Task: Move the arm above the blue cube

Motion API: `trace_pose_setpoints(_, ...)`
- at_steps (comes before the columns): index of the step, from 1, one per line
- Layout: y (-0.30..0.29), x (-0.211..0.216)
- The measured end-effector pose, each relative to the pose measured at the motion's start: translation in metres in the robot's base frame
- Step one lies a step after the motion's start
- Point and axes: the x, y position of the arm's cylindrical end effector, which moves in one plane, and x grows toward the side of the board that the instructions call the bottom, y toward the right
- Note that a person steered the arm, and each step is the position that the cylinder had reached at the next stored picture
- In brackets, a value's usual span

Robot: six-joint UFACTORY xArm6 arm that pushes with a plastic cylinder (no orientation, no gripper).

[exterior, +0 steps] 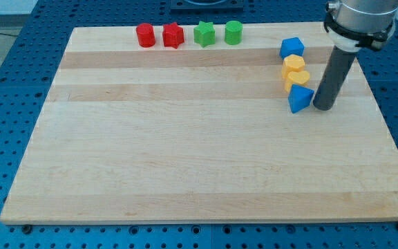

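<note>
A pale wooden board (185, 138) lies on a blue perforated table, seen from one camera. A dark rod hangs down from the arm at the view's upper right, and my tip (323, 108) rests on the board just beside a blue wedge-shaped block (299, 99), at its three o'clock side, touching it or nearly so. There are no jaws on this rod, so nothing can be held; it can only push. The blue cube (291, 48) named in the task sits at about eleven o'clock from my tip, near the board's far edge. Between the cube and the wedge two yellow blocks (295, 71) are stacked in a tight column, their shapes hard to make out, so the four form a short line. In a row along the far edge, well apart from this group, stand a red cylinder (145, 35), a red star (173, 35), a green star (204, 33) and a green cylinder (233, 32). Judging from this layout, my tip should travel toward twelve o'clock, clear of the column, to stop beyond the cube.
</note>
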Motion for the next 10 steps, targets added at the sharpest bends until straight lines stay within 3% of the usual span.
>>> trace_pose_setpoints(3,0.034,-0.014)
trace_pose_setpoints(7,0.038,-0.205)
trace_pose_setpoints(10,-0.027,-0.188)
